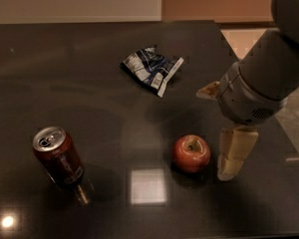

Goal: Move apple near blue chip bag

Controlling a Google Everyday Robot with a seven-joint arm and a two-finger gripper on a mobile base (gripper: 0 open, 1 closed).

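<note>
Apple (pixel 191 153): is sitting upright on the dark table, right of centre towards the near edge, its stem dimple and yellowish-green patch facing up.
Blue chip bag (pixel 152 68): is lying crumpled and flat further back on the table, its pale sealed strip pointing right and towards the camera.
Apple and bag: are lying well apart, the bag behind the apple and a little to its left, with bare tabletop between them.
Gripper (pixel 214 133): is hanging over the right side of the table, just to the right of the apple, spread wide and gripping nothing.
Fingers (pixel 235 151): one pale finger is pointing down just beside the apple's right side, whether touching it cannot be told; the tip of the other is peeking out from behind the grey wrist, higher up.
Arm (pixel 269 78): is reaching in from the upper right corner, its thick grey housing covering the table's right edge.
Soda can (pixel 58 157): is standing at the near left, dark red with a silver top, leaning slightly in this view, well apart from the apple.
Table (pixel 65 83): is showing a glossy dark surface, reflecting a bright square (pixel 148 185) left of and in front of the apple and a small spot of light (pixel 7 221) at the near left corner.
</note>
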